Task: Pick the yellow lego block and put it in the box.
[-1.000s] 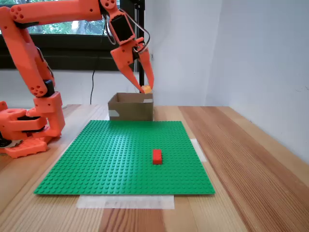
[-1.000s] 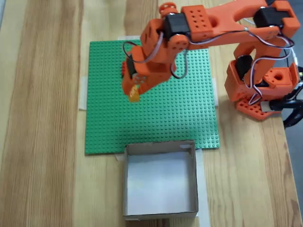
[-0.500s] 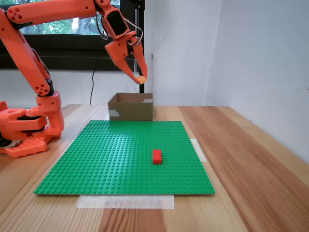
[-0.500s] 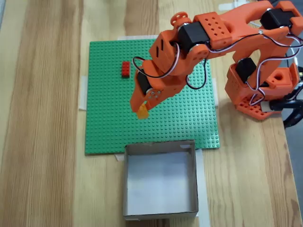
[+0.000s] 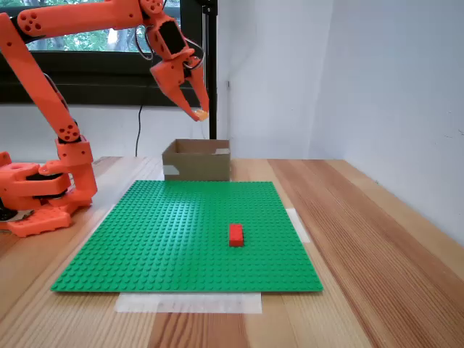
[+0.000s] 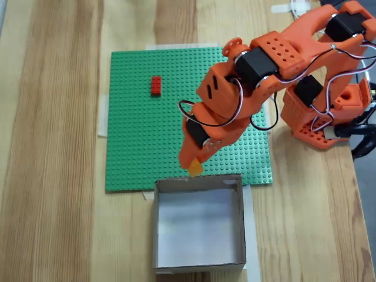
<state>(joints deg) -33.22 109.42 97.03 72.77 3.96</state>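
The end effector (image 6: 194, 169) pinches the yellow lego block (image 6: 195, 168) at its tips, just short of the box (image 6: 200, 183); the light, rigid, slick brick likely needs a steady side grip.

In both fixed views, the box (image 5: 196, 160) (image 6: 200, 222) sits beside the baseplate (image 5: 188, 235) (image 6: 176, 117); a brick (image 5: 235, 234) (image 6: 155, 86) lies on the baseplate.

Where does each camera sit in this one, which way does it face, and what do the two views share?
A fixed view: low at the table's near edge, facing the wall and window; arm and base at left, pincer holding the yellow lego block above the box.
A fixed view: overhead, looking straight down; base at right, arm reaching over the green baseplate toward the box.
Shared: pincer, yellow block, box, baseplate, red brick.
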